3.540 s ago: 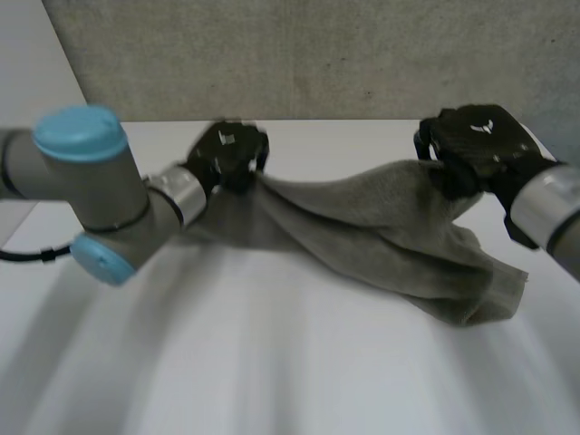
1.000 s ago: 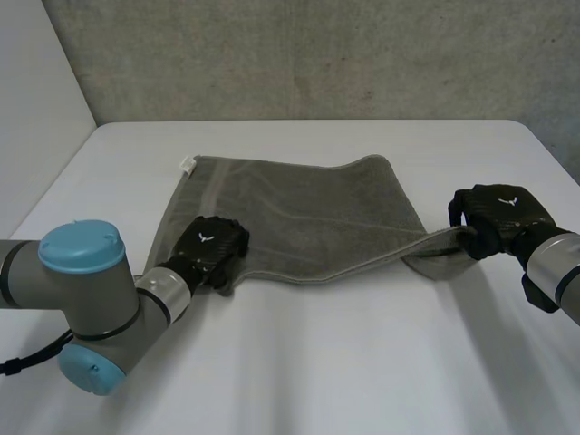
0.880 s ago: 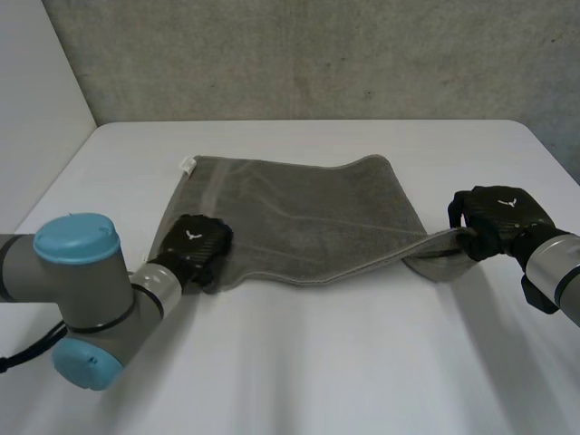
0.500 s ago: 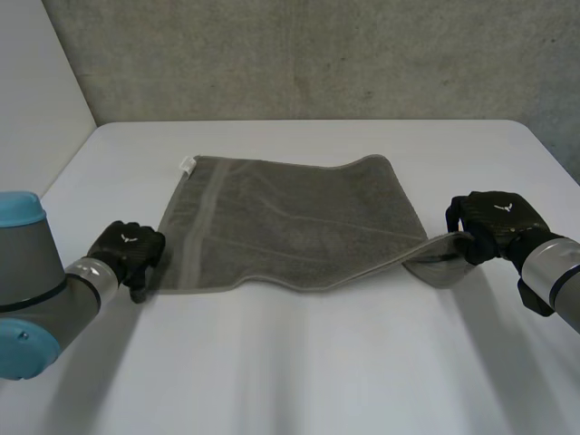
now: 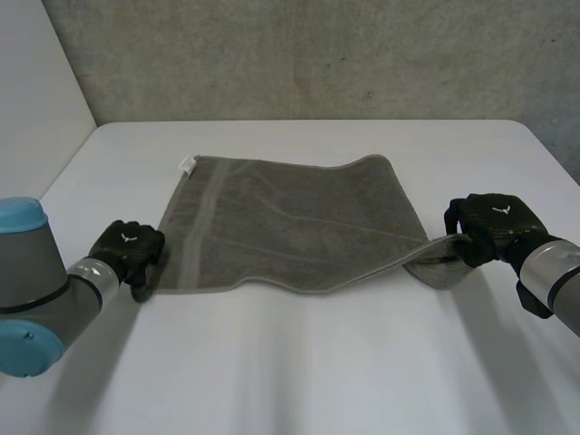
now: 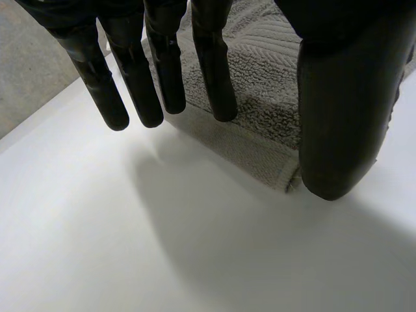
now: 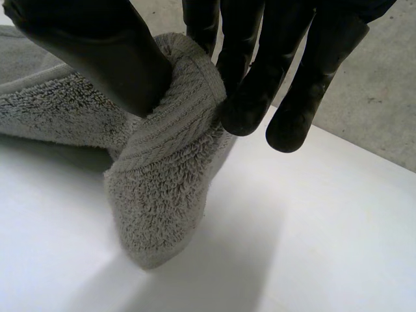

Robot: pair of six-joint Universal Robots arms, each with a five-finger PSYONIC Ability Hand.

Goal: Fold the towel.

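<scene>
Towel: grey terry towel (image 5: 290,217) spread across the middle of the frame on the white worktop (image 5: 299,362). It lies mostly flat, with a white tag (image 5: 188,165) at its far left corner and a woven band beside its left edge. The right end is not flat: the near right corner is raised and drawn toward the right of the frame.
Left hand: left hand (image 5: 131,252) at the lower left of the frame, just beside the near left corner. In the left wrist view its fingers (image 6: 162,71) hang straight and its thumb (image 6: 338,117) stands apart from them. The towel's corner lies on the worktop between them, ungrasped. The hand is released and holds nothing.
Right hand: right hand (image 5: 494,227) at the right of the frame, grasping the near right corner. In the right wrist view the hem is pinched between thumb and fingertips (image 7: 250,97), and a loose fold of pile droops below the pinch toward the worktop.
Step in hand: judged to be the laying-out of the towel, done on the left side and unfinished on the right.
Next move: probably calls for grasping the near left corner with the left hand while the right hand keeps hold of its corner, so the near edge lies straight. Only then can a fold be squared corner to corner.
Risk: release without tension would likely leave the corner tucked under.
</scene>
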